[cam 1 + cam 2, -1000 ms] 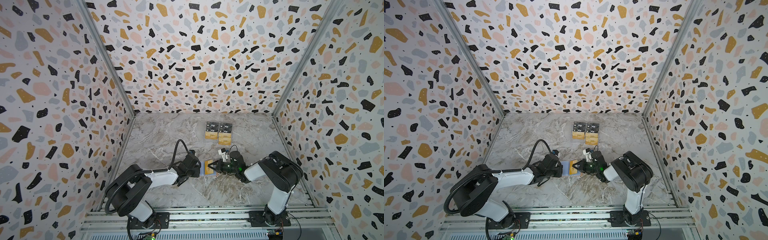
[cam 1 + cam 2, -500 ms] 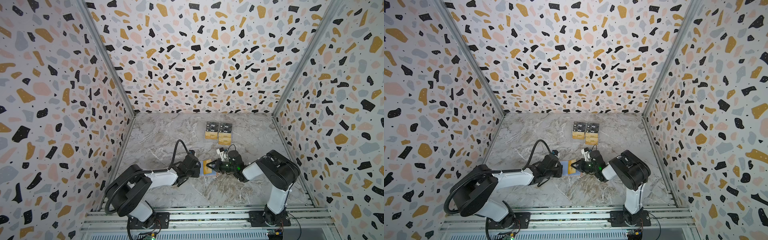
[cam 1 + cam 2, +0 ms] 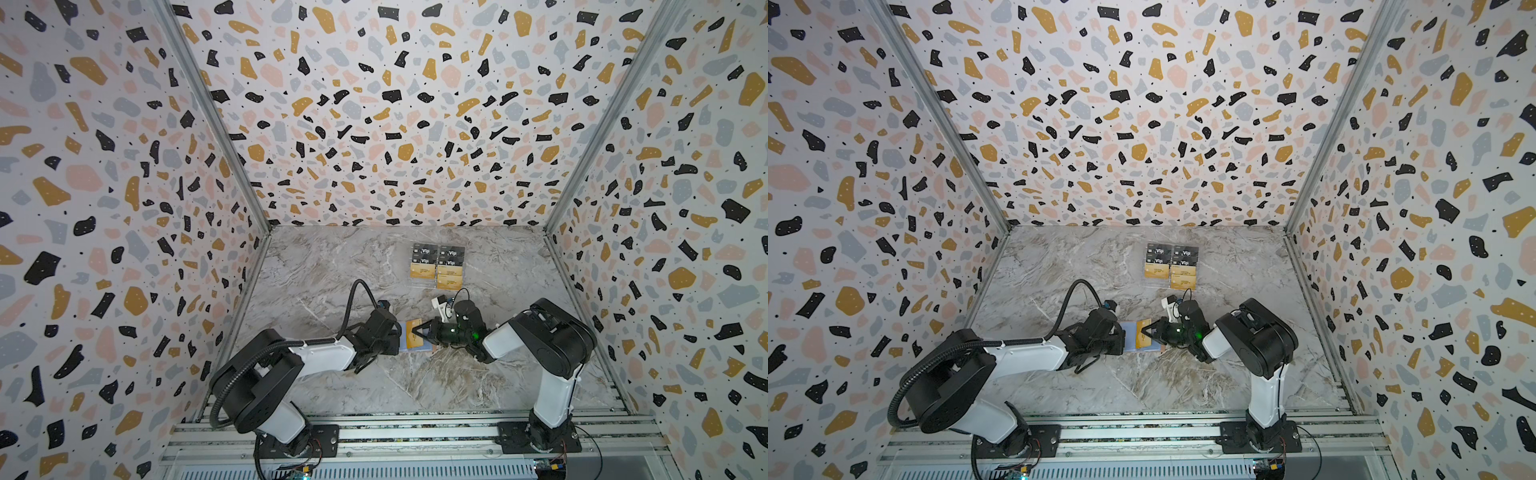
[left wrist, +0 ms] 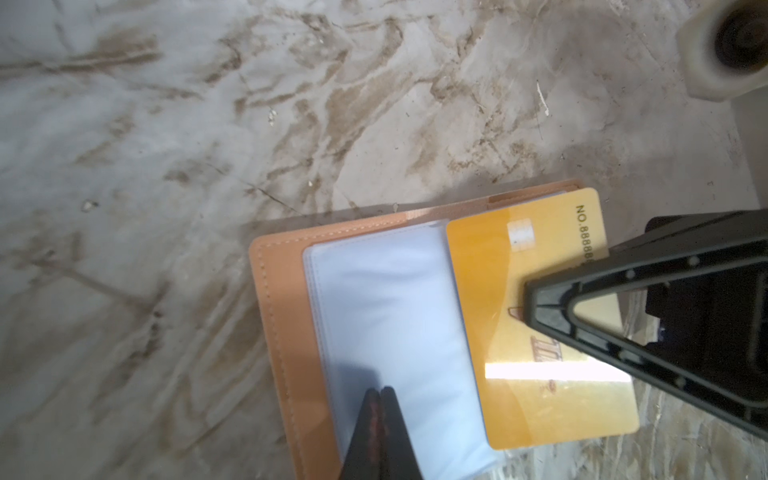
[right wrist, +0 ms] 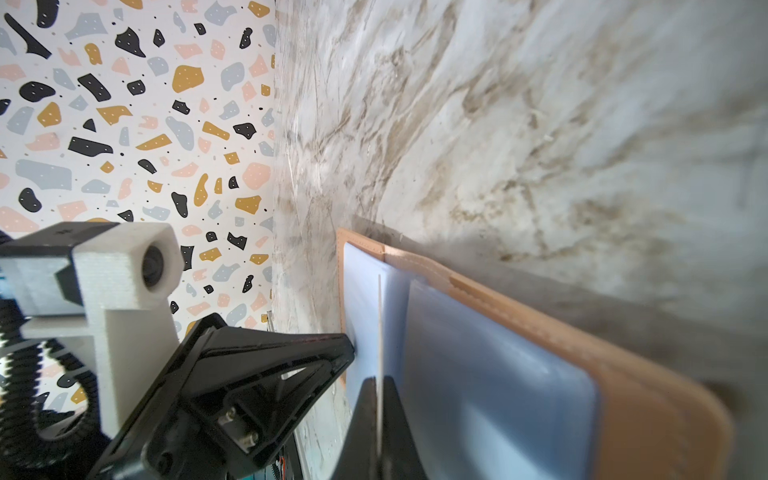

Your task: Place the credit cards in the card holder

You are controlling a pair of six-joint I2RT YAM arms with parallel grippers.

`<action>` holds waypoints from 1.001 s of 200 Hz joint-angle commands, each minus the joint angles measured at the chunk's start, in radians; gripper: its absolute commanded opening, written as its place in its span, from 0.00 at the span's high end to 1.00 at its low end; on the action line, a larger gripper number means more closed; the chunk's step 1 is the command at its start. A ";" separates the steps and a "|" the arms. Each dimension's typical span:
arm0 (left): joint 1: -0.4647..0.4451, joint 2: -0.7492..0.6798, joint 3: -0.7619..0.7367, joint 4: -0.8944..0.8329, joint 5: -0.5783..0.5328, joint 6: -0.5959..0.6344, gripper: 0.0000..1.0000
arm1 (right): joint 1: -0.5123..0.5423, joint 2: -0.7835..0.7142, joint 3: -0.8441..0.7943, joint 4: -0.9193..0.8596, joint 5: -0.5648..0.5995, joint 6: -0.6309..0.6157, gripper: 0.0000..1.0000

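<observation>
Now gold card [image 4: 498, 311] over card holder [image 4: 282, 332].

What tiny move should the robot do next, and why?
Probably slide the gold card into the blue sleeve: the right claw pinches it, its edge sits at the sleeve's edge, and the shut left claw pins the sleeve.
</observation>
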 commanded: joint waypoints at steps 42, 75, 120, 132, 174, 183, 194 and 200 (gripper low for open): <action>0.002 -0.021 -0.011 -0.001 0.007 -0.004 1.00 | -0.002 -0.007 0.004 0.009 -0.005 -0.007 1.00; 0.002 -0.021 -0.010 -0.003 0.007 -0.002 1.00 | -0.001 -0.017 -0.010 0.014 -0.002 -0.003 1.00; 0.002 -0.011 -0.006 -0.003 0.013 -0.001 1.00 | -0.006 -0.014 -0.032 0.071 -0.014 0.034 1.00; 0.002 -0.011 -0.005 -0.003 0.015 0.000 1.00 | -0.007 -0.014 -0.036 0.079 -0.016 0.037 1.00; 0.003 -0.011 -0.007 -0.003 0.015 -0.001 1.00 | -0.013 -0.024 -0.041 0.065 -0.013 0.026 1.00; 0.002 -0.011 -0.007 -0.004 0.014 -0.001 1.00 | -0.014 -0.027 -0.041 0.061 -0.012 0.023 1.00; 0.002 -0.011 -0.007 -0.003 0.015 -0.001 1.00 | -0.014 -0.028 -0.040 0.058 -0.011 0.019 1.00; 0.003 -0.012 -0.007 -0.003 0.015 -0.002 1.00 | -0.014 -0.028 -0.040 0.054 -0.011 0.020 1.00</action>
